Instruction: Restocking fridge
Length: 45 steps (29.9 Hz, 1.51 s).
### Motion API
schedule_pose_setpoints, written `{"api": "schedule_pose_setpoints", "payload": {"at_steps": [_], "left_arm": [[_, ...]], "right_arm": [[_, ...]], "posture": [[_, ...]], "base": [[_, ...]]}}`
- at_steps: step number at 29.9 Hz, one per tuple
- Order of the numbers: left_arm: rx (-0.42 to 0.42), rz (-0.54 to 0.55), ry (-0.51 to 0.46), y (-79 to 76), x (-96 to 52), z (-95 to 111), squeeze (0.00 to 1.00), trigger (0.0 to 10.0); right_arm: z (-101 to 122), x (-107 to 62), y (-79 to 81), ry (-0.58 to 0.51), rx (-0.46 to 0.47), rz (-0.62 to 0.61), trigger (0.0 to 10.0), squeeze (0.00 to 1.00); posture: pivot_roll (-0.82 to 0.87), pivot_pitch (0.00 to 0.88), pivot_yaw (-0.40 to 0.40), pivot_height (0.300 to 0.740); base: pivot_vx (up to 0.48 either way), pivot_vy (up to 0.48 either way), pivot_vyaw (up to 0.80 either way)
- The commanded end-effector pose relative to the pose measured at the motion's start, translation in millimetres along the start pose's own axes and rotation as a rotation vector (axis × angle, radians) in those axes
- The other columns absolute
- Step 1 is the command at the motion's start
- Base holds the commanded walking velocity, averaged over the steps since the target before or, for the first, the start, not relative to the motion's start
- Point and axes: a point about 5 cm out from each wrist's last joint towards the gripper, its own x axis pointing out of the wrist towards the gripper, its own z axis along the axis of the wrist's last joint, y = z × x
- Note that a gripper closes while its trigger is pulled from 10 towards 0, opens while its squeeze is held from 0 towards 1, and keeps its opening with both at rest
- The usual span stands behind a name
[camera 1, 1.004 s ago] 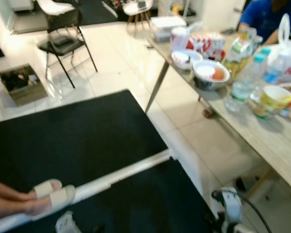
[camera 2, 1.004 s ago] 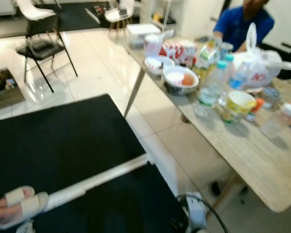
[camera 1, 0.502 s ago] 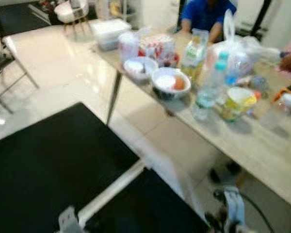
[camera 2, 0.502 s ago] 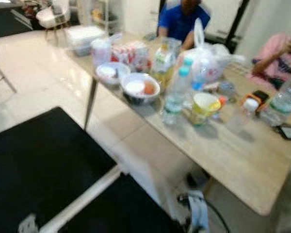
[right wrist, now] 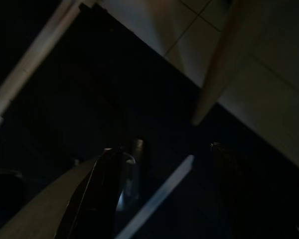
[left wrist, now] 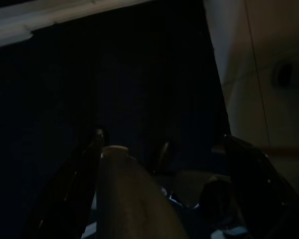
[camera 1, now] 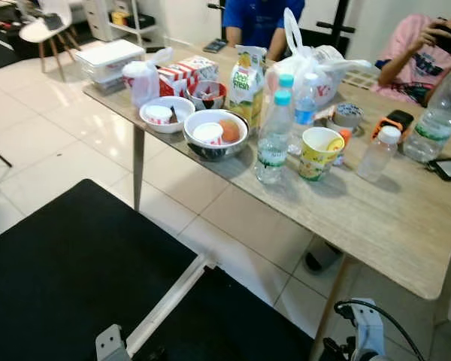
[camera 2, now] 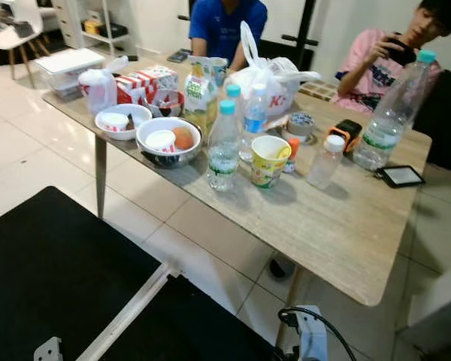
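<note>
Left eye view gives us a long table (camera 1: pixel 406 226) w/ a pale wood-grain top on thin grey legs, running from far left to near right over glossy white floor tiles (camera 1: pixel 52 158); a matte black mat (camera 1: pixel 75 278) w/ a white strip across it covers the near left floor. We take the groceries on the table as the fridge stock: a shiny metal bowl (camera 1: pixel 215 135) holding a small white cup and an orange round item sits near the table's near edge, w/ a white bowl (camera 1: pixel 166 114) just to its left and a red-patterned bowl (camera 1: pixel 207 93) behind. A green and yellow juice carton (camera 1: pixel 247 86) stands upright behind the metal bowl. Right of the bowl stands a clear plastic water bottle (camera 1: pixel 273 139) w/ a teal cap, a second one (camera 1: pixel 285 94) farther back, then a yellow printed paper cup (camera 1: pixel 320 153), a small frosted bottle (camera 1: pixel 378 153) w/ white cap, and a big clear bottle (camera 1: pixel 436 113) at far right. A knotted white plastic bag (camera 1: pixel 316 64) bulges at the far side; a clear lidded box (camera 1: pixel 109 59) sits at the far left end. Two people sit beyond the table, one in a blue shirt (camera 1: pixel 259 15), one in pink (camera 1: pixel 417 49). Both wrist views are v. dark. Left gripper (left wrist: pixel 159 149) hangs over the black mat, fingers spread apart, nothing between them. Right gripper (right wrist: pixel 164 149) likewise hangs over mat and tile, fingers apart and empty.
</note>
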Motion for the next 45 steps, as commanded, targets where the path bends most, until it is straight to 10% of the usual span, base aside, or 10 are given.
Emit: {"api": "schedule_pose_setpoints", "payload": {"at_steps": [1,16,25,31,33,45], "left_arm": [[-0.017,0.004,0.021,-1.3,-0.2,-6.4,0.00,10.0],[-0.030,0.001,0.007,-2.1,-0.3,-7.5,0.00,10.0],[-0.030,-0.002,0.012,-1.7,-1.0,-9.8,0.00,10.0],[0.033,-0.050,0.041,-6.4,-0.4,-12.8,0.00,10.0],[0.008,-0.025,0.026,-4.7,-0.1,-9.6,0.00,10.0],[-0.005,-0.031,0.022,-4.8,-0.3,-10.2,0.00,10.0]], "right_arm": [[-4.7,-3.3,-12.5,0.030,-0.005,-0.079,10.0,0.00],[-18.2,-40.6,-96.1,0.108,0.173,-0.616,10.0,0.00],[-11.5,-49.9,-112.4,0.071,0.252,-0.697,10.0,0.00],[24.2,-66.4,-138.7,-0.089,0.309,-0.841,10.0,0.00],[69.6,-87.8,-160.7,-0.243,0.259,-0.965,10.0,0.00],[191.6,-140.8,-169.1,-0.711,0.136,-0.998,10.0,0.00]], "posture": [[-0.01,0.008,0.012,0.740],[-0.01,0.012,0.003,0.740],[-0.01,0.010,-0.003,0.740],[-0.01,0.006,-0.005,0.740],[-0.01,0.005,-0.001,0.740],[-0.01,0.004,-0.006,0.740]], "base": [[0.000,0.000,0.00],[0.000,0.000,0.00],[0.000,0.000,0.00],[0.000,-0.386,0.00],[0.000,-0.463,0.00],[0.000,-0.038,0.00]]}}
